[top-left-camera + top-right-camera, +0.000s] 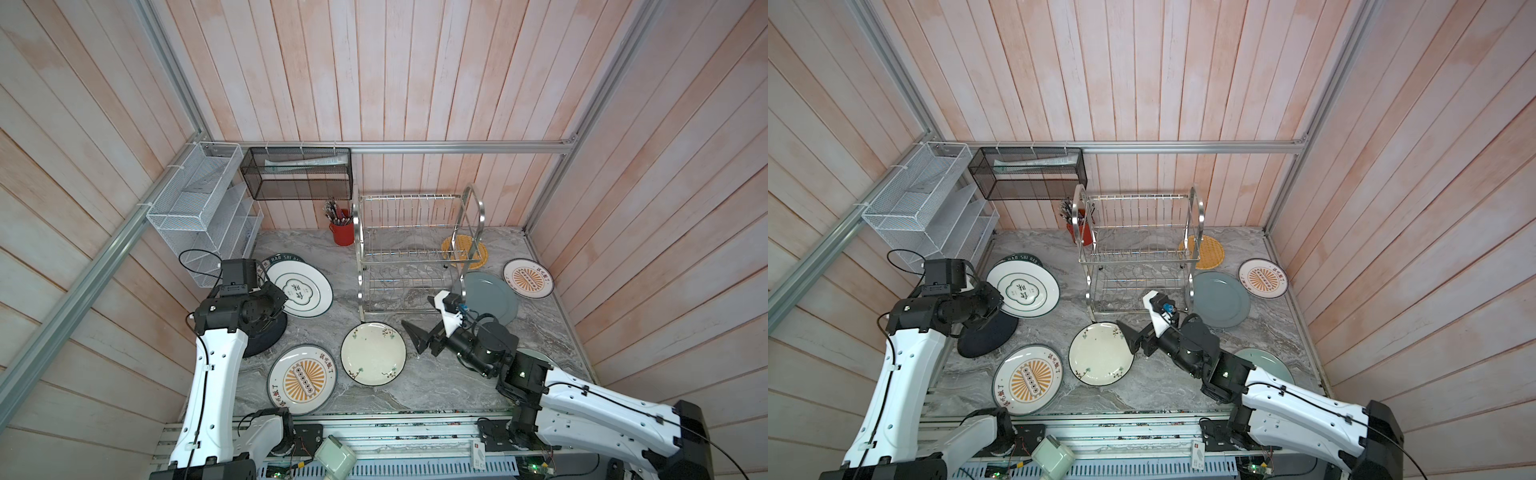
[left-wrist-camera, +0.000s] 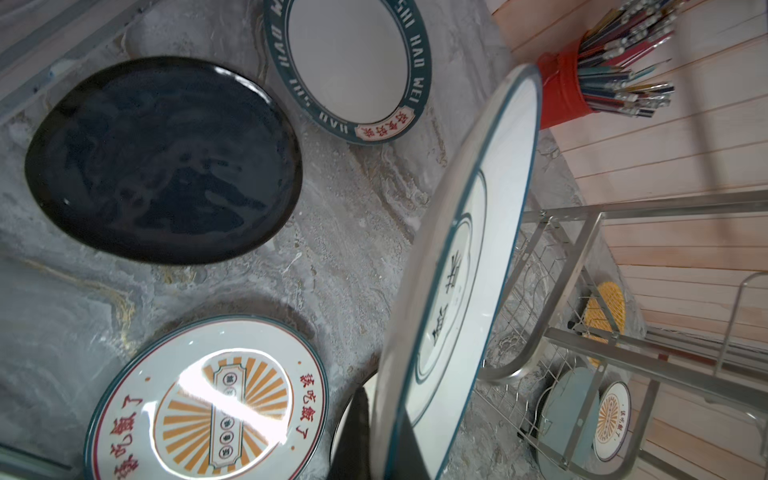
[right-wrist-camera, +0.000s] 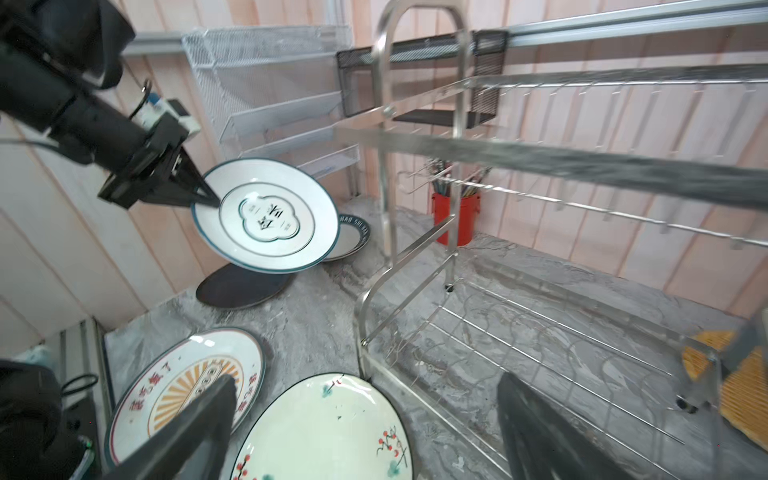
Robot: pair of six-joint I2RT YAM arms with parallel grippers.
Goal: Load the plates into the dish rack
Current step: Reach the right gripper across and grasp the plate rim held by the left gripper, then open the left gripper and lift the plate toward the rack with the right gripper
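Plates [image 1: 301, 380] lie flat on the counter [image 1: 328, 328] around the dish rack [image 1: 405, 262]. We see the left gripper [image 3: 204, 198] clamped on the rim of the teal-rimmed white plate [image 3: 266, 216] above the black plate [image 1: 268, 334]; the right gripper [image 1: 411, 337] gapes empty beside the cream floral plate [image 1: 373, 353].

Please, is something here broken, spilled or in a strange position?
Nothing is broken or spilled. Only one white plate hangs tilted above the table, gripped at its rim by the left pincer. The dish rack is empty, and an orange woven mat lies partly hidden behind its end.
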